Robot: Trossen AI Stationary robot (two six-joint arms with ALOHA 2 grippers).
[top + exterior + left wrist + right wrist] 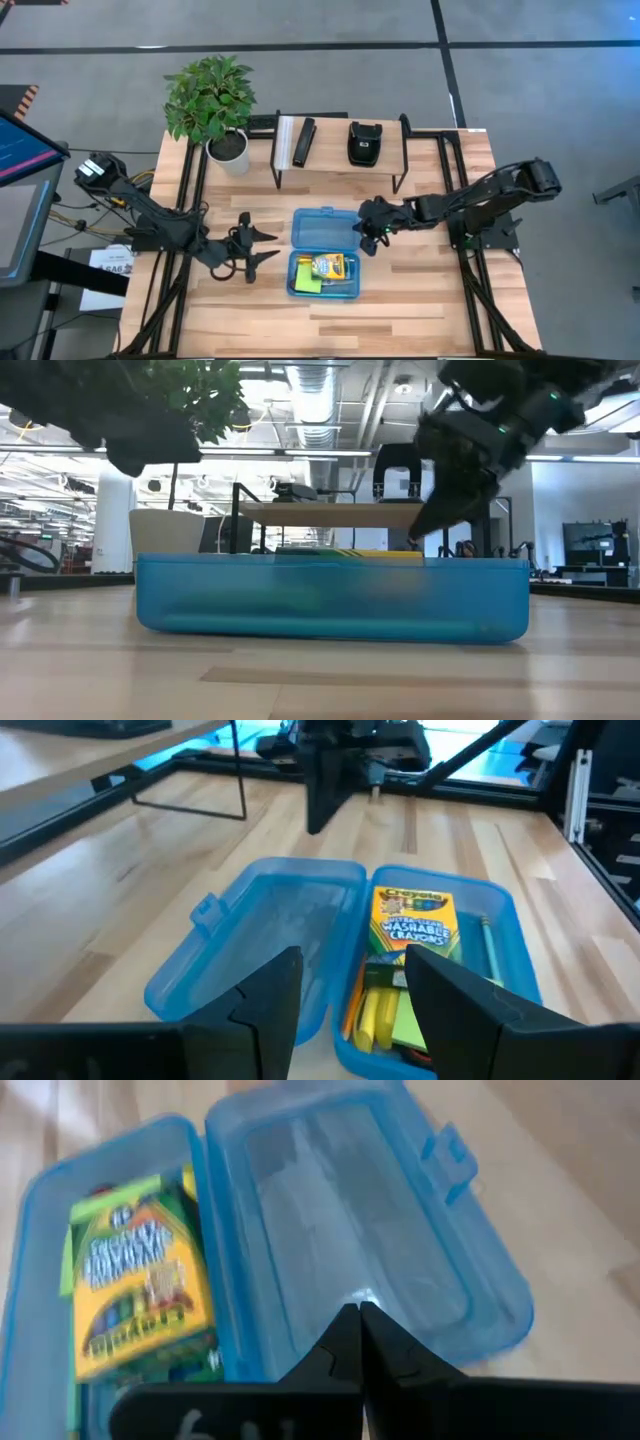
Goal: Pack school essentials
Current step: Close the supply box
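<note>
The crayon box [412, 925] lies packed in the open blue case [325, 250]; its light, stiff lid [350, 1210] looks best pushed at its latch edge. Right claw [372, 232] closed, empty; left claw [262, 246] partly open, empty.

This is a big robot lab or workshop: bare pipes [330, 385] and lights run along the ceiling, desks with screens [590, 540] stand behind, and black metal frames [470, 250] edge the wooden tabletop [420, 300].

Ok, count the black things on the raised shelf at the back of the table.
2. A long slim one lies toward the shelf's left end, a stubbier one toward its right. Nothing else black shows there from above.
</note>
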